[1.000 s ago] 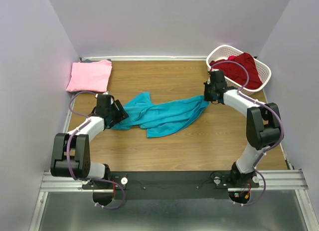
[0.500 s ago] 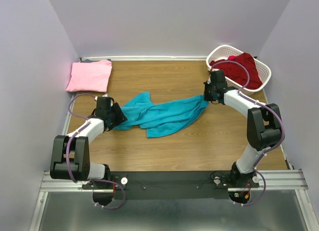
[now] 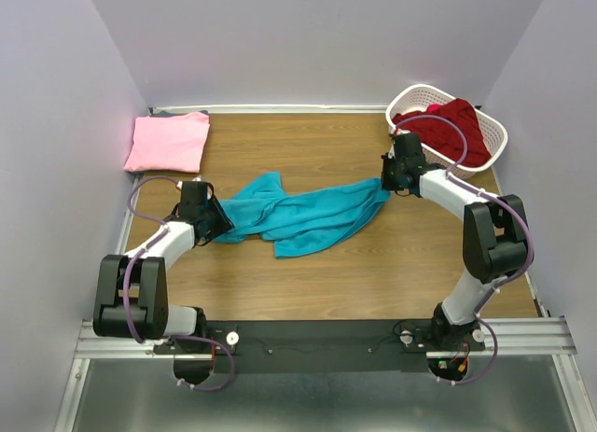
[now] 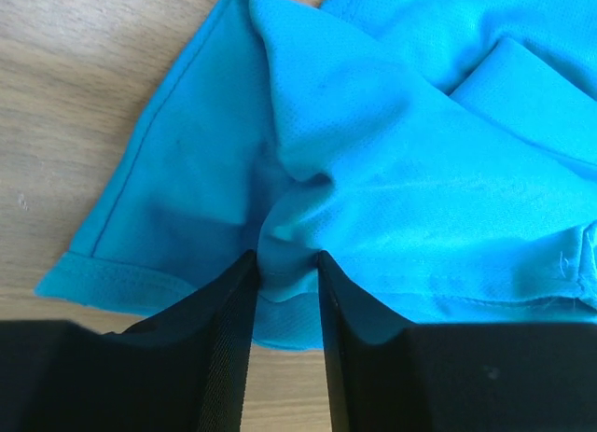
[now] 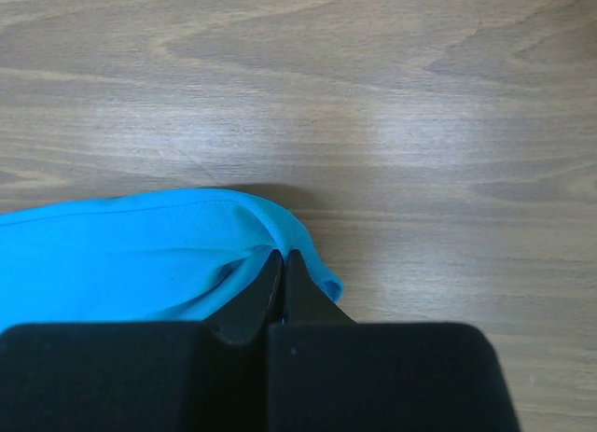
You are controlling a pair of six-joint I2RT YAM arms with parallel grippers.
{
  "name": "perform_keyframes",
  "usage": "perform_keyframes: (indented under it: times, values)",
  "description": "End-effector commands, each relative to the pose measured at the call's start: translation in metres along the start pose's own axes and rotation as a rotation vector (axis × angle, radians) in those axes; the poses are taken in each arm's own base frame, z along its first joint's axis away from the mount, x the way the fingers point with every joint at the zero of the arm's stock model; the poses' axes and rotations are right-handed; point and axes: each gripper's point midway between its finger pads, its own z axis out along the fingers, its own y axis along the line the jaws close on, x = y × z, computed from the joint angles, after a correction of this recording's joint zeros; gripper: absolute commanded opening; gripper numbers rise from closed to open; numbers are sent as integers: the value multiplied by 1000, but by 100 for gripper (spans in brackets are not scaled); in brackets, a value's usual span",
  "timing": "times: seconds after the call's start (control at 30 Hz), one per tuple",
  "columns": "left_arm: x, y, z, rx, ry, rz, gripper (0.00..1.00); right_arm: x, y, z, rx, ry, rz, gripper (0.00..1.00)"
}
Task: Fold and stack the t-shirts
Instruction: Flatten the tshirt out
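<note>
Teal t-shirt [image 3: 303,217] lay rumpled mid-table | judged soft, light, limp; hems the best holds | left gripper [image 4: 284,264] closing around a fold at its 9 o'clock hem | right gripper [image 5: 283,259] clamped tight on its 3 o'clock corner

The left pincer [image 3: 220,227] is closing on the teal t-shirt [image 3: 312,217].

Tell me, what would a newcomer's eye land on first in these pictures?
A bright teal t-shirt lies crumpled across the middle of the wooden table. The left gripper is closing around its left hem and the right gripper pinches its right corner. A folded pink t-shirt sits in the far left corner, and a dark red t-shirt spills from the white basket at far right.
</note>
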Motion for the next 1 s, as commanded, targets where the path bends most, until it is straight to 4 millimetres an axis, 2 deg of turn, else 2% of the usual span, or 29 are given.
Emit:
perform_keyframes:
  times: [0.0,0.07,0.3,0.6,0.77,0.87,0.97]
  values:
    - [-11,-16,-14,44,-29,-1,39,-9,2,-8,-18,-38,23,1]
    - [-15,-19,-17,47,-42,-2,34,-11,2,-8,-19,-41,25,1]
    - [-20,-30,-24,82,-62,-5,33,-10,2,-9,-20,-40,26,1]
    - [0,-11,-6,27,-11,-19,36,-6,3,-7,-26,-30,30,1]
    - [-1,17,-4,-111,-55,-55,40,-5,2,-6,-24,-27,30,1]
    - [4,23,1,-129,-51,-68,43,-4,4,-4,-30,-24,30,1]
    - [6,20,5,-103,-43,-71,44,-5,4,-5,-32,-27,30,1]
